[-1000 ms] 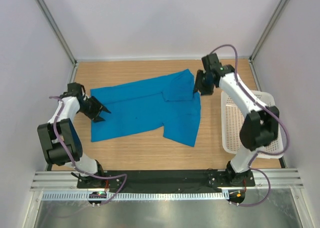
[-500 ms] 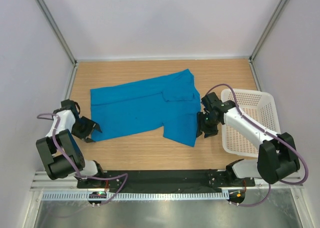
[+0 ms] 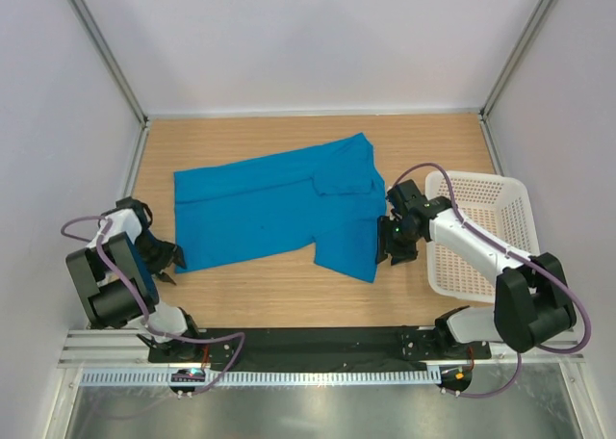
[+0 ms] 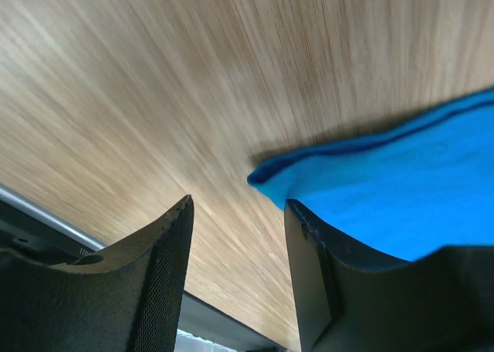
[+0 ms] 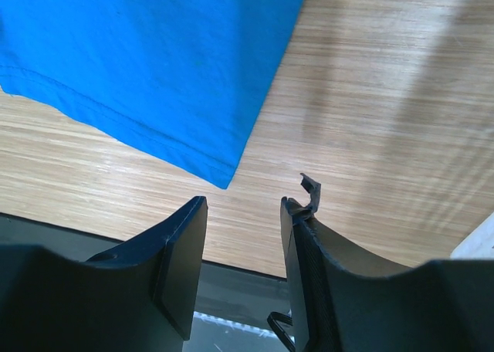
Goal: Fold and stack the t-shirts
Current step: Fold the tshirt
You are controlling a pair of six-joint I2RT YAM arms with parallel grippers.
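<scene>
One bright blue t-shirt [image 3: 279, 206] lies spread flat on the wooden table [image 3: 289, 290], with a sleeve folded over near its far right. My left gripper [image 3: 167, 262] is low at the shirt's near-left corner, open, with nothing between its fingers. In the left wrist view that gripper [image 4: 238, 205] frames bare wood, and the shirt's corner [image 4: 266, 178] lies just beyond its right finger [image 4: 309, 275]. My right gripper [image 3: 387, 254] hovers open beside the shirt's right hem. In the right wrist view the gripper [image 5: 243, 204] sits just short of the shirt's near-right corner [image 5: 222, 178], apart from it.
A white lattice basket [image 3: 481, 235] stands on the table's right side, close behind my right arm; its corner [image 5: 482, 248] shows in the right wrist view. The black base rail [image 3: 308, 343] runs along the near edge. Grey walls enclose the table.
My right gripper swung from the far sleeve down to the shirt's near-right corner. My left gripper slid back from the left hem to the near-left corner. The shirt stayed put.
</scene>
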